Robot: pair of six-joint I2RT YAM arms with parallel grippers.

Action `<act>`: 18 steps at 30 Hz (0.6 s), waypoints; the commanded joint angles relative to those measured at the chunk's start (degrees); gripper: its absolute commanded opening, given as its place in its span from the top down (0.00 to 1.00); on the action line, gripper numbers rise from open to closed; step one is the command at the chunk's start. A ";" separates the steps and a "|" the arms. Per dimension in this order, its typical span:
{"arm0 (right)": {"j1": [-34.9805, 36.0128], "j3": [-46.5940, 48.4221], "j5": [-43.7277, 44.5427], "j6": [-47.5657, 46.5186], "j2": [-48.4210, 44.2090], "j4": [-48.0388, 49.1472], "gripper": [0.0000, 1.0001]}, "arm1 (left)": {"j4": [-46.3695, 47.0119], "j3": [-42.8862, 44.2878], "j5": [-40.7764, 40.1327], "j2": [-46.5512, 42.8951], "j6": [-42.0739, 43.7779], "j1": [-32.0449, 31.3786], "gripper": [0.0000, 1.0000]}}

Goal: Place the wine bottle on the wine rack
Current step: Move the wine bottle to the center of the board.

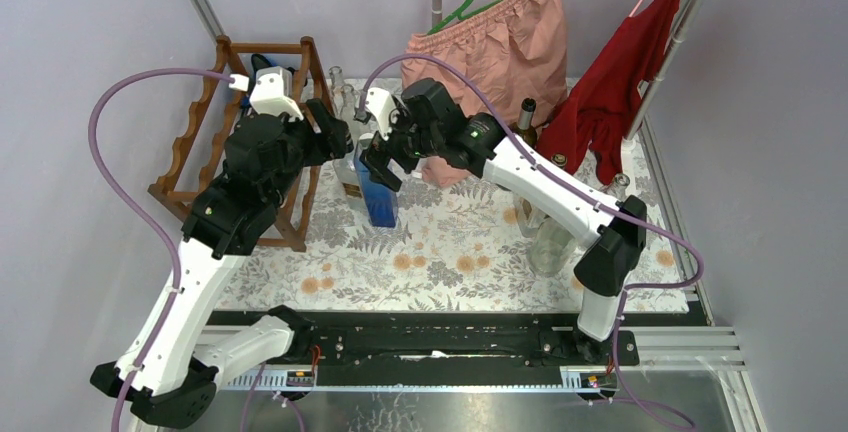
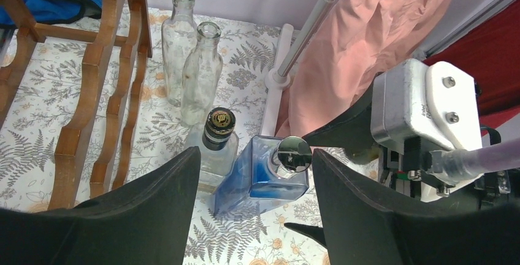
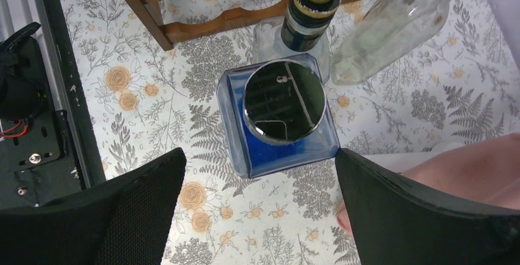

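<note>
The square bottle (image 3: 283,118) stands on the tabletop (image 3: 141,93) below the gap between the right fingers (image 3: 116,216), with the capped bottle (image 3: 311,1) just beyond it and the wine rack (image 3: 202,23) beyond that. Ahead of the left fingers (image 2: 141,210), two uncapped bottles (image 2: 201,75) stand farther off, with the rack to their left.

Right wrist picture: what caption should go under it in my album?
Open right gripper hovering over a square blue glass bottle with a mirrored cap, near the reddish-brown wooden wine rack.

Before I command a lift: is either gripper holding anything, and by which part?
Nothing is held. The right gripper and left gripper are both open, and the blue bottle stands on the table, touched by neither.
</note>
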 commanded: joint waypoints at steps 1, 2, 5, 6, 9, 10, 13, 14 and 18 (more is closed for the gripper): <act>-1.36 2.98 -4.01 -1.99 1.77 4.94 0.00 | 1.22 -0.03 -3.44 -0.36 0.79 0.31 0.27; -1.70 3.32 -4.86 -1.61 2.41 5.31 0.00 | 0.43 0.29 -5.13 -0.44 0.57 0.31 0.27; -2.62 2.73 -8.03 -1.27 3.29 7.51 0.00 | -1.73 0.69 -9.47 -1.24 0.19 0.26 0.28; -2.89 2.19 -9.06 -1.56 3.29 8.33 0.00 | -1.93 0.46 -10.29 -1.82 0.14 0.28 0.28; -2.95 1.29 -11.54 -3.05 3.77 9.81 0.00 | -1.56 -0.41 -10.94 -3.56 -0.02 0.26 0.28; -2.95 1.30 -12.37 -3.41 4.12 9.97 0.00 | -1.50 -0.67 -11.01 -3.92 -0.10 0.32 0.28; -3.06 0.29 -13.94 -4.46 4.61 11.84 0.00 | -1.36 -1.42 -10.78 -4.49 -0.34 0.35 0.28; -3.10 0.06 -14.33 -5.25 4.78 12.10 0.00 | -1.35 -1.61 -10.60 -4.59 -0.45 0.31 0.28; -3.76 0.83 -16.75 -6.16 5.36 11.69 0.11 | -1.21 -2.61 -9.61 -4.62 -0.77 0.27 0.28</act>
